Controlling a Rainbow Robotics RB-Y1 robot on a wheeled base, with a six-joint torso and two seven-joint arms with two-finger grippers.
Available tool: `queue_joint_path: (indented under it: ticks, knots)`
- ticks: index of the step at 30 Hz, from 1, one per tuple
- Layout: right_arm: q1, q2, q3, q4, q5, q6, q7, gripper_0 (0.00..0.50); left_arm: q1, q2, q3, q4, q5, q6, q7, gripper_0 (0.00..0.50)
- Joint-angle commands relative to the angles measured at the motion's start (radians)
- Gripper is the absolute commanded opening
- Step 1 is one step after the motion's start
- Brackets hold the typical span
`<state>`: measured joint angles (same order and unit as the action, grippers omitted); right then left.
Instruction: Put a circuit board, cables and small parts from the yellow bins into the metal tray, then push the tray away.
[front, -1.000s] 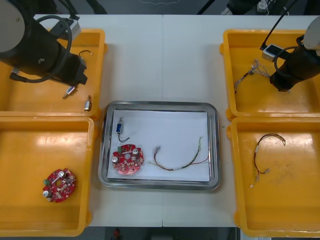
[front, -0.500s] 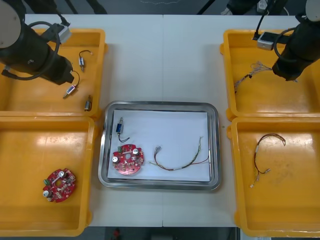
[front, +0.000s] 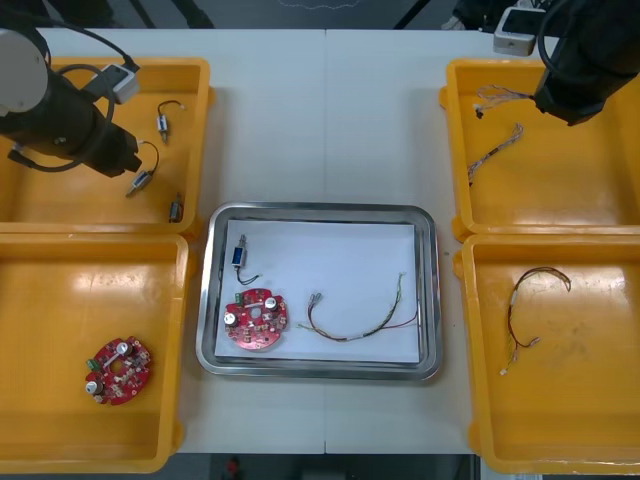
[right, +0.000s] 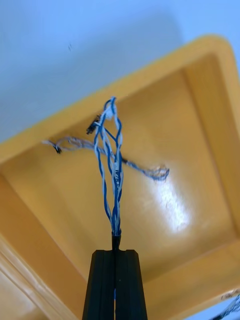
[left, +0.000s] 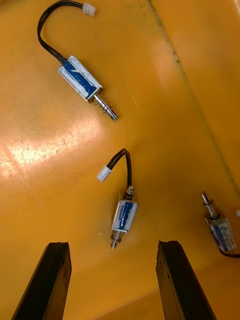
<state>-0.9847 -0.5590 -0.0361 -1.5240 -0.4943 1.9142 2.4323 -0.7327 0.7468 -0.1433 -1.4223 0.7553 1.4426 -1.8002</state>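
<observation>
Right wrist view: the right gripper (right: 115, 252) has its fingers closed on a twisted blue and white cable (right: 114, 170), which trails straight out beyond them above the far right yellow bin (front: 560, 190). The metal tray (front: 318, 212) lies well apart, to the robot's left and nearer. The left gripper (left: 114, 245) hovers, fingers spread, over a small metal part (left: 124, 216).

Upper right of the front view: the right arm (front: 580, 60) covers one end of the twisted blue and white cable (front: 500, 94).
</observation>
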Motion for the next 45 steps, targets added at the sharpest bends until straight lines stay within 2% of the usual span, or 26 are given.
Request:
queue_joint_path:
  ticks: [1,7,14,26,27,28,29,30,38,45]
  knots:
    - [0.018,0.033,-0.021,-0.105,-0.084,0.006,-0.006,0.000,0.003,0.040,-0.058,0.026,0.007,-0.059,-0.018,0.500]
    - [0.060,0.042,0.031,-0.232,-0.168,0.006,-0.016,0.000,0.003,0.039,-0.104,0.057,0.009,-0.102,-0.010,0.500]
    - [0.096,0.073,0.122,-0.367,-0.185,0.006,-0.039,0.000,0.004,0.039,-0.162,0.088,0.010,-0.162,0.007,0.500]
    - [0.104,0.146,0.288,-0.387,-0.182,0.006,-0.070,0.000,0.006,0.029,-0.210,0.135,0.013,-0.238,0.012,0.500]
    - [0.104,0.146,0.308,-0.387,-0.182,0.006,-0.073,0.000,0.006,0.028,-0.210,0.135,0.012,-0.240,0.012,0.486]
    - [0.104,0.146,0.320,-0.387,-0.181,0.006,-0.075,0.000,0.006,0.026,-0.210,0.135,0.012,-0.240,0.012,0.370]
    - [0.107,0.145,0.337,-0.387,-0.179,0.006,-0.076,0.000,0.006,0.028,-0.210,0.135,0.012,-0.240,0.012,0.171]
    - [0.112,0.146,0.357,-0.387,-0.179,0.006,-0.076,0.000,0.007,0.026,-0.210,0.135,0.012,-0.238,0.013,0.003]
    - [0.175,0.143,0.449,-0.386,-0.170,-0.020,-0.081,0.000,0.007,0.028,-0.187,0.134,0.010,-0.229,0.016,0.000]
    - [0.267,0.143,0.455,-0.387,-0.165,-0.135,-0.084,0.000,0.007,0.028,-0.111,0.072,-0.039,-0.116,0.030,0.000]
